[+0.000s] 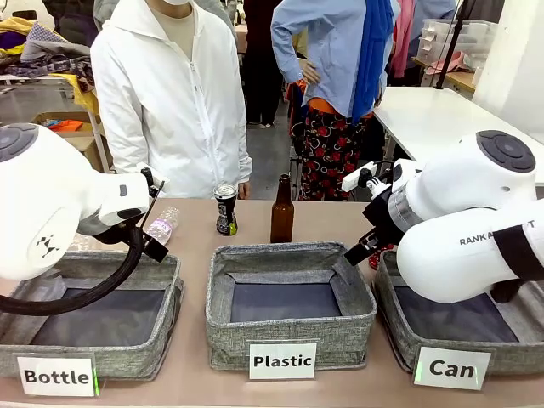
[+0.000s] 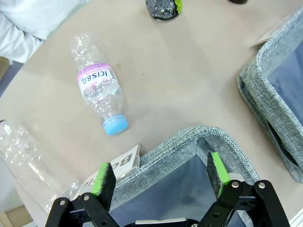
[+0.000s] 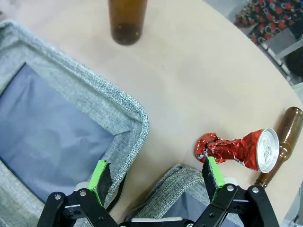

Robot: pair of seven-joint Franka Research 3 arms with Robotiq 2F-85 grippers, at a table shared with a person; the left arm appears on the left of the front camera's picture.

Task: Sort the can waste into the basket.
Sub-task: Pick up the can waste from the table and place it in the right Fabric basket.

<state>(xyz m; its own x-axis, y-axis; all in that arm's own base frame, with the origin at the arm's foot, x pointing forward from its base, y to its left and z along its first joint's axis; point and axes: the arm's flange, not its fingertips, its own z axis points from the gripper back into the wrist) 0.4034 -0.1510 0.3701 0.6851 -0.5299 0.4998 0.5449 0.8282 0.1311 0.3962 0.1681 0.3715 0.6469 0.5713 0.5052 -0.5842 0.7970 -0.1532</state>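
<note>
While the right gripper (image 3: pixel 156 176) hangs wide open and empty over a corner of the Can basket (image 3: pixel 173 177), the crushed red can (image 3: pixel 235 149) lies just beyond one fingertip (image 3: pixel 212 171).

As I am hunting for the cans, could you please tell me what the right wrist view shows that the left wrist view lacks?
Right wrist view adds the dented red can beside a fallen brown bottle, and the Can basket's corner. Left wrist view adds a blue-capped plastic bottle, a crushed clear bottle, the black can's base. Shared: the Plastic basket and the table.
</note>
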